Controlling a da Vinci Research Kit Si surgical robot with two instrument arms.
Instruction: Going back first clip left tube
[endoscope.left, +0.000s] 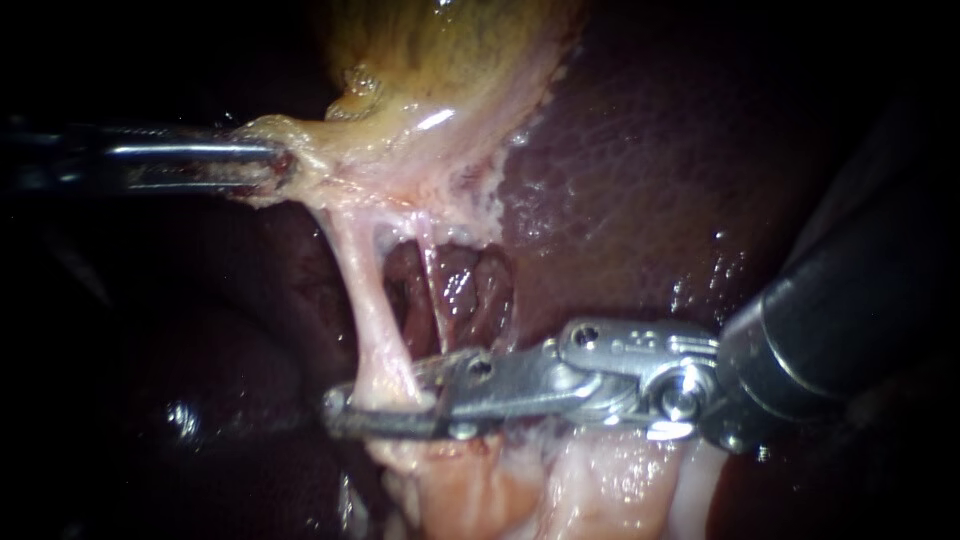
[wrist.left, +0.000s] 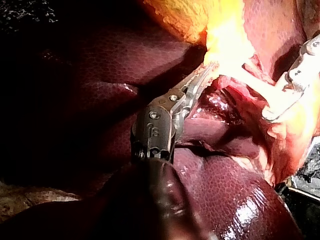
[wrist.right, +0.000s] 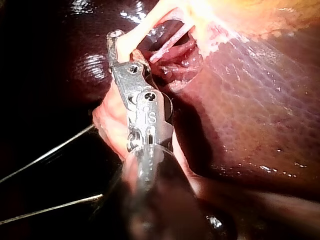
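Observation:
The yellowish gallbladder hangs at the top, and my left instrument is shut on its pale lower edge, holding it to the left. Two tubes run down from there: the thicker pale left tube and a thin right tube. My right instrument comes in from the right low down; its jaws stand apart with the foot of the left tube between them. I see no clip. The left wrist view shows the left instrument gripping the gallbladder edge. In the right wrist view the right instrument straddles the left tube.
Dark red liver fills the right side and lies behind the tubes. Pale fatty tissue sits under the right instrument's wrist. Two thin straight wires cross the dark area beside the right shaft.

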